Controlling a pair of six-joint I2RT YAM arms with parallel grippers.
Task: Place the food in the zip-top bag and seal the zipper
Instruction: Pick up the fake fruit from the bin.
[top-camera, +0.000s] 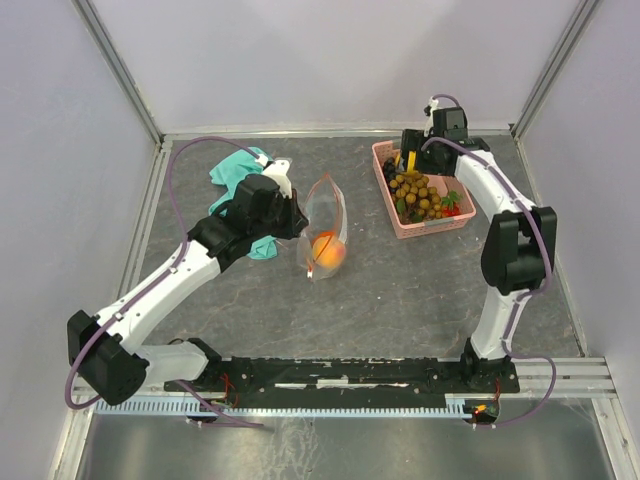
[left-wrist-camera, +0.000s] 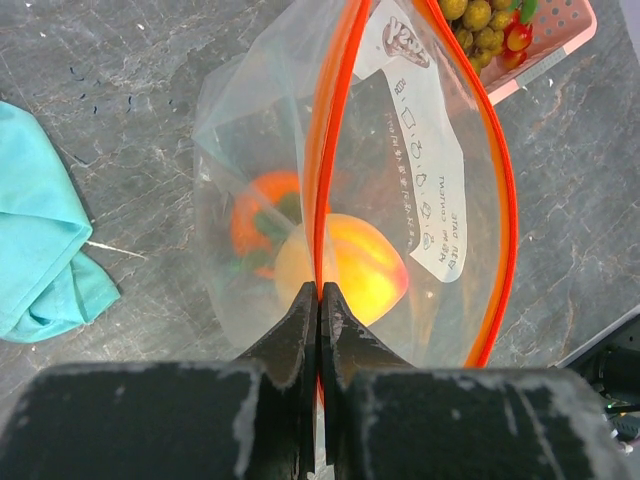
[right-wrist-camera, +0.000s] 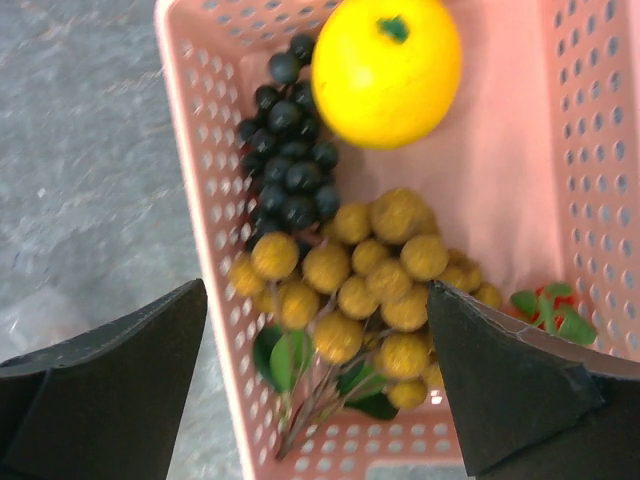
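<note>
Mid-counter (top-camera: 400, 290), the bag (top-camera: 335, 205) stands propped open. The left pincer (left-wrist-camera: 319, 300) is clenched on the near end of its zipper (left-wrist-camera: 500, 200). An orange fruit and a peach (left-wrist-camera: 345, 265) sit at the bottom. The mouth faces up and back toward the left wrist, and its long axis runs from that pincer out toward the basket (right-wrist-camera: 190, 130), the red strip bowed into a lens shape.

The right pincer (right-wrist-camera: 318, 290) hangs released over the basket at the far right. The berries (right-wrist-camera: 370, 270) lie between its fingers, with the grapes (right-wrist-camera: 290, 150) and lemon (right-wrist-camera: 385, 65) beyond.

The likely trouble is that the film is thin and pinched at one point only. A pull or a knock from incoming fruit could slip the rim free and collapse the mouth. The sprawling berries may snag the zipper, and the left finger sits close to the basket wall, so a careless close could catch it.
</note>
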